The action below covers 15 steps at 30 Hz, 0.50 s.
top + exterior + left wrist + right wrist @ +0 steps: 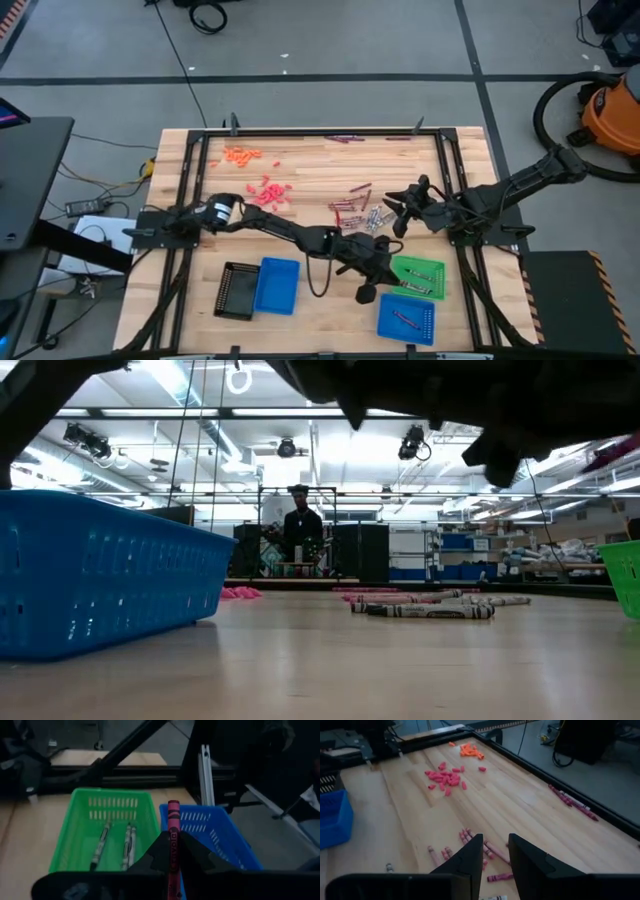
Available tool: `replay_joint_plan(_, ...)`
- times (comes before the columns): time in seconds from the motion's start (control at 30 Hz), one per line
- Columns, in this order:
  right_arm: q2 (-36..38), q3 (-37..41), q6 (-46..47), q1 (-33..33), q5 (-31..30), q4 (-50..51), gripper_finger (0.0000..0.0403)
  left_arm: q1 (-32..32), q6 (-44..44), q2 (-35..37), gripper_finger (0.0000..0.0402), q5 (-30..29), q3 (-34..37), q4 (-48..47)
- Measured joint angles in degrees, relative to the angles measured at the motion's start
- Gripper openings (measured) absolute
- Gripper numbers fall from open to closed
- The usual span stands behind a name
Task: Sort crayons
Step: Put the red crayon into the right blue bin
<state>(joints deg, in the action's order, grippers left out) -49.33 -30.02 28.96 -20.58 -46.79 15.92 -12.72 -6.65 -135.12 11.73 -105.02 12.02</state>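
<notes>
My left gripper (pixel 173 851) is shut on a dark purple crayon (pixel 173 822). It hovers just left of the green tray (pixel 418 277) and the small blue tray (pixel 407 318). The green tray (pixel 75 835) holds three silver-grey crayons (pixel 127 845). My right gripper (pixel 495 845) is open and empty above the loose dark purple crayons (pixel 470 840), beside the silver-grey ones (pixel 375 220) at mid table. Red-pink stubby bits and orange stubby bits lie at the far left. My left gripper pinches the dark purple crayon between its two fingers, on its labelled middle (pixel 173 845). The crayon lies along the fingers, and its free end (pixel 173 807) sticks out past the fingertips. It is lifted clear of the table, pointing toward the trays.
A black tray (pixel 236 290) and a blue tray (pixel 277 285) stand at the near left. A few purple crayons (pixel 345 139) lie by the far frame rail. A person (pixel 300 530) stands beyond the table. An orange vacuum (pixel 610 115) stands on the floor at the right.
</notes>
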Motion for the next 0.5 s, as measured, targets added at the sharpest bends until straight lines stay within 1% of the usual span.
replay_joint_plan(0.1,0.6,0.0,0.5,-0.9,-0.5,1.0,0.0101,-0.5,0.0,-1.6,0.0027,0.1,-3.1,-2.3)
replay_joint_plan(0.2,1.6,0.0,1.7,-1.6,-1.4,2.4,0.0101,-1.2,0.0,-1.9,0.0027,0.2,-3.7,-3.1)
replay_joint_plan(0.3,2.4,0.0,2.9,-2.1,-2.6,3.4,0.0101,-2.0,0.2,-2.0,0.0028,0.1,-3.7,-1.7)
replay_joint_plan(0.5,2.5,0.0,3.5,-2.3,-4.0,3.2,0.0101,-4.1,-0.2,-2.8,0.0028,-0.6,-3.9,4.5)
